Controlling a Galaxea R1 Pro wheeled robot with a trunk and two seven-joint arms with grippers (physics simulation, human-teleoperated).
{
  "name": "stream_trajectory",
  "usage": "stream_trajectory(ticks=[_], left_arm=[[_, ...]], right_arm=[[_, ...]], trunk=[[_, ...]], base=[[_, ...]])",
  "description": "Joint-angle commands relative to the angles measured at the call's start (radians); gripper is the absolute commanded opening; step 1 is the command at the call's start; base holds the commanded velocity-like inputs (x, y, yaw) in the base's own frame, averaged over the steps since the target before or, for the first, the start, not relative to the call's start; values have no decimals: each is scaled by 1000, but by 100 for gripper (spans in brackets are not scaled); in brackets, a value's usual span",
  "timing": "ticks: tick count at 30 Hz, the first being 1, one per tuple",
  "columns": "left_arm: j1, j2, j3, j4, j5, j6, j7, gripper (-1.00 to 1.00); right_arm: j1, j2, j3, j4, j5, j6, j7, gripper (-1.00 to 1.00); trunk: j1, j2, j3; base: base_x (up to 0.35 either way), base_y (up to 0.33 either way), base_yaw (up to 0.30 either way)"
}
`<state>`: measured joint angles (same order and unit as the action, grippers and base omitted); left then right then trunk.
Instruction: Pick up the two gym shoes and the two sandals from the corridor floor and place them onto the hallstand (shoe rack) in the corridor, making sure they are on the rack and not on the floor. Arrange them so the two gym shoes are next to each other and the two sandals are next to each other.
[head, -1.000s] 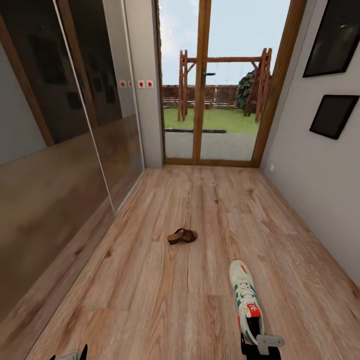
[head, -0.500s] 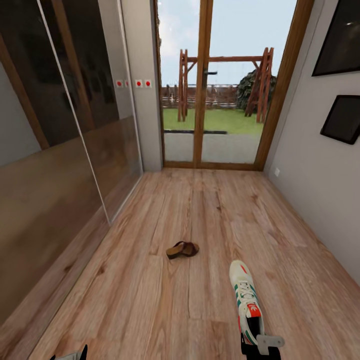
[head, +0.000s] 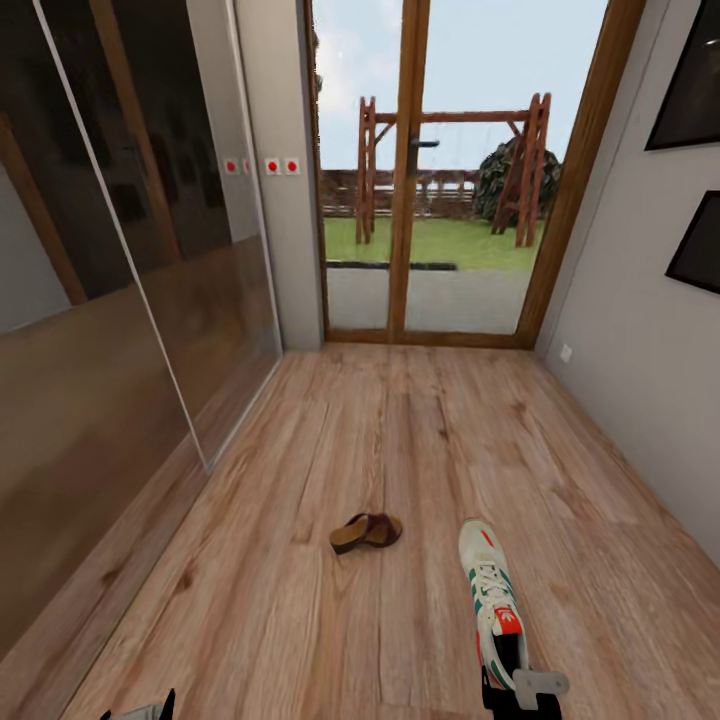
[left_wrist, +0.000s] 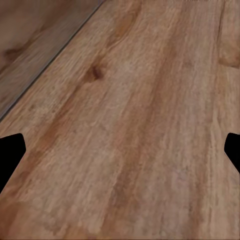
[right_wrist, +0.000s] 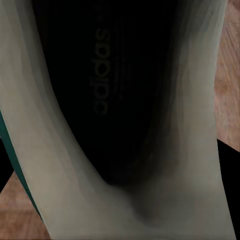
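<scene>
One gym shoe hangs toe-forward from the right gripper, clamped at its heel end, with the toe reaching out over the corridor floor; in the right wrist view the dark insole and cream collar of the gym shoe sit directly between the fingers, so the hold looks to be on the heel rim alone. That seems the main risk: gripped at one end, the long shoe could swing, twist or slip out during travel or a turn, and its toe might clip the wall or the rack when it is set down. One sandal lies on the floor ahead, just left of the held shoe's toe, and driving forward could nudge or run over it. The hallstand is not visible from here, so the base must turn, which adds to the swing. The left gripper hovers over bare planks, its fingers spread apart and holding nothing
</scene>
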<state>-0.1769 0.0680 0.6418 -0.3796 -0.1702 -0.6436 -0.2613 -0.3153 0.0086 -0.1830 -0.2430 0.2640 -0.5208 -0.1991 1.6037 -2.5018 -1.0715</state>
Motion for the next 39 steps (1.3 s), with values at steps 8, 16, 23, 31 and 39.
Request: stream_trajectory(ticks=[8, 16, 23, 31, 39], left_arm=[[-1, 0, 9, 1, -11, -4, -4, 100], [-1, 0, 9, 1, -11, -4, -4, 100], [-1, 0, 9, 5, -11, -4, -4, 100], [-1, 0, 9, 7, -12, -4, -4, 100], [-2, 5, 0, 5, -25, -2, -4, 100]], right_arm=[[-1, 1, -6, 1, 11, -1, -5, -100], [-1, 1, -6, 1, 11, 0, -4, -100], [-1, 1, -6, 1, 11, 1, -3, -100], [-1, 1, -6, 1, 11, 1, -3, -100], [-1, 2, -6, 1, 11, 1, -6, -100]], trunk=[[0, 0, -1], [0, 0, 0], [0, 0, 6], [0, 0, 13], [0, 0, 20]], base=[[339, 5, 0], [339, 63, -31], [339, 85, -173], [339, 62, -209], [253, 9, -213]])
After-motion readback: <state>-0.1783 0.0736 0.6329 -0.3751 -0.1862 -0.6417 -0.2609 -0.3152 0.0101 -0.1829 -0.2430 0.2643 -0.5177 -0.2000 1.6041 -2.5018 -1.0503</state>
